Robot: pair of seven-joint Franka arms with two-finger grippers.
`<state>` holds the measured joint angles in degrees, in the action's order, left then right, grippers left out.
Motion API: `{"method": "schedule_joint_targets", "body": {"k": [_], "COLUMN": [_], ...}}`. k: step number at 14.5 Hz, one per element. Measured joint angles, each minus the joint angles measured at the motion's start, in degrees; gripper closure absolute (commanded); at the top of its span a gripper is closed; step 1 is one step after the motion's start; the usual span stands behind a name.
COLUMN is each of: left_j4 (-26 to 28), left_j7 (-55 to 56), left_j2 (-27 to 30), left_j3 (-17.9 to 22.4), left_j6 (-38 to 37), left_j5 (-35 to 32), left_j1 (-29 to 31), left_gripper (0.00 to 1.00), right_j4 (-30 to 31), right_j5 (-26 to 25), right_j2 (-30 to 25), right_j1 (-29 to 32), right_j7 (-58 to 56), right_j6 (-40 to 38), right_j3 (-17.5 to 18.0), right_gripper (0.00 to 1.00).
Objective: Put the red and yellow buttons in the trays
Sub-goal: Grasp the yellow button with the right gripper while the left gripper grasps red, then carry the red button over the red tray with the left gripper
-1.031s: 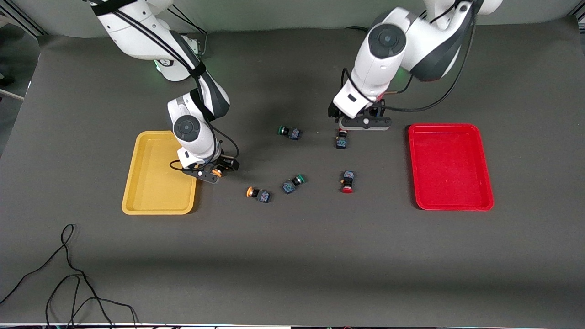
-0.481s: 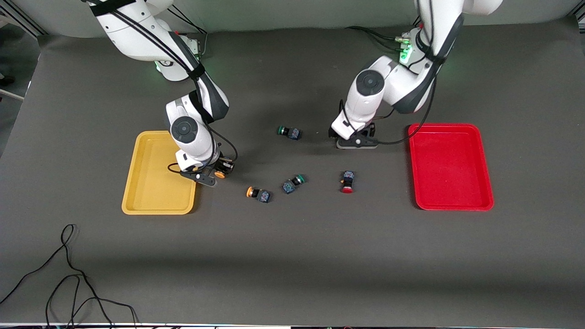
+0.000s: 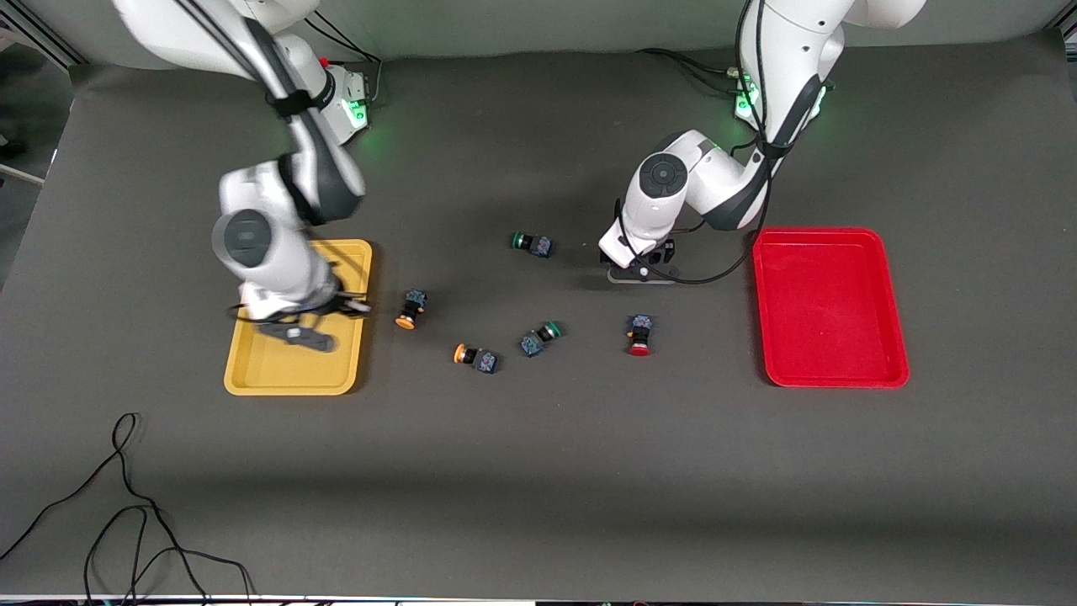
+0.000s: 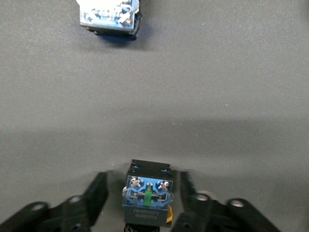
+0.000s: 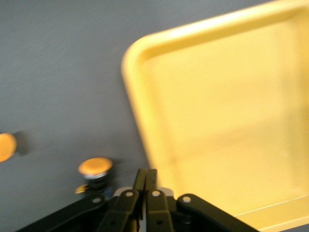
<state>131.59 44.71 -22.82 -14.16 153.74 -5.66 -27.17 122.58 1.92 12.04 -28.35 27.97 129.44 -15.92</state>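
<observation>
The yellow tray [image 3: 252,370] lies at the right arm's end and the red tray [image 3: 829,307] at the left arm's end. My right gripper [image 3: 299,333] is over the yellow tray, shut and empty [image 5: 146,172]. A yellow button [image 3: 410,309] lies on the table beside that tray and also shows in the right wrist view [image 5: 95,167]. A second yellow button [image 3: 474,356] lies nearer the front camera. My left gripper [image 3: 638,273] is low on the table, open, its fingers on either side of a button's blue block [image 4: 146,195] with gaps. That button's cap is hidden. A red button [image 3: 639,334] lies nearer the front camera.
Two green buttons [image 3: 532,243] [image 3: 538,338] lie on the dark mat between the trays. A black cable [image 3: 126,513] loops near the front edge at the right arm's end. Another button's blue block [image 4: 110,17] shows in the left wrist view.
My right arm swung from the tray's edge to over the yellow tray, and the yellow button stayed on the table. My left gripper came down around the button near the red tray.
</observation>
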Motion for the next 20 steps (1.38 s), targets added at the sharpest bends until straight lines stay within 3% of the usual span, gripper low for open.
{"method": "schedule_joint_targets", "body": {"k": [1, 4, 6, 11, 12, 13, 14, 16, 17, 20], "left_j4": [-0.18, -1.82, -6.8, -23.56, -24.83, -25.3, -25.34, -25.12, -24.75, -21.01], "left_j7": [0.05, 0.17, 0.18, -6.74, -9.88, -13.71, -17.82, -27.0, -31.24, -39.17], "left_j2": [0.0, 0.32, 1.81, 9.93, 11.67, 13.5, 15.09, 17.3, 17.8, 17.59], "left_j3": [0.03, 0.43, 0.77, 1.09, 1.16, 1.27, 1.41, 1.8, 1.94, 2.12], "left_j6": [-0.03, -2.04, -11.57, -39.91, -43.25, -46.19, -48.92, -52.39, -52.69, -48.7], "left_j5": [0.0, -0.01, 0.15, 6.72, 7.62, 8.38, 8.85, 9.04, 8.99, 7.5], "left_j1": [0.0, 0.07, 0.93, 8.17, 10.91, 14.31, 18.06, 26.63, 30.69, 37.89], "left_gripper": [0.75, 0.75, 0.78, 0.78, 0.78, 0.78, 0.78, 0.78, 0.78, 0.78], "right_j4": [0.35, 0.82, 0.86, 1.81, 1.86, 1.9, 1.93, 2.12, 2.12, 2.0], "right_j5": [1.04, 11.85, 15.4, 16.07, 16.1, 16.11, 16.11, 16.11, 16.11, 16.14], "right_j2": [-0.18, 0.35, 1.41, 11.25, 13.21, 14.59, 15.39, 15.8, 15.77, 14.98], "right_j1": [0.32, -1.27, -5.96, -13.87, -13.98, -13.92, -13.86, -13.72, -13.69, -13.69], "right_j7": [-1.11, -1.54, -0.45, 3.91, 3.91, 3.91, 3.91, 3.91, 3.91, 3.91], "right_j6": [-0.08, 0.22, 2.98, 13.93, 14.91, 15.57, 16.1, 16.81, 16.85, 16.57], "right_j3": [-1.26, -1.14, -0.8, -0.57, -0.57, -0.65, -0.77, -0.93, -1.0, -1.27], "right_gripper": [0.0, 0.0, 0.0, 0.01, 0.14, 0.35, 0.62, 0.95, 1.0, 1.0]}}
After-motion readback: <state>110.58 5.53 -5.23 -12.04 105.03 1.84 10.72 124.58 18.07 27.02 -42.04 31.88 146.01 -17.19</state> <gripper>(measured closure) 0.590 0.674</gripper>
